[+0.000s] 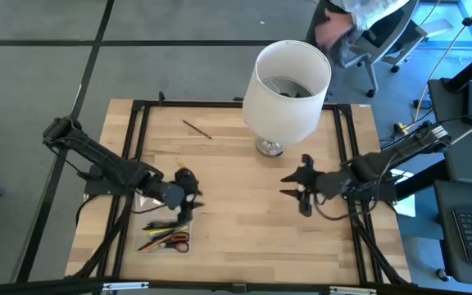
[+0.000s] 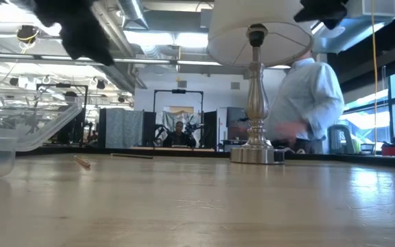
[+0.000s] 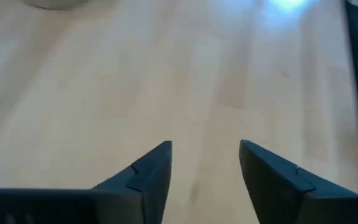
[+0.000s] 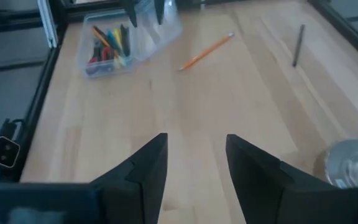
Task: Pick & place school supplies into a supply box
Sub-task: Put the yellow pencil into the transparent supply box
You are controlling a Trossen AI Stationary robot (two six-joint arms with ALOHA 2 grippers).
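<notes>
My left gripper (image 1: 188, 199) hangs over bare table beside the supply box (image 1: 164, 238), fingers apart with nothing between them. Best move now is going to the orange pencil. An orange pencil (image 4: 206, 51) (plus a dark one) waits on the table (image 1: 244, 229). My right gripper (image 1: 300, 191) idles mid-table, fingers apart.

Two arms over the surface (image 1: 244, 221), one gripper each: left gripper (image 1: 188, 199), right gripper (image 1: 295, 187). One clear supply box (image 4: 110, 46) at lower left of the high view, holding a bundle of pens and pencils too tangled to count. Two loose items: one orange pencil (image 4: 206, 51), one dark pencil (image 1: 197, 129). One white-shaded lamp (image 1: 288, 90). One person (image 2: 307, 103) standing behind.
</notes>
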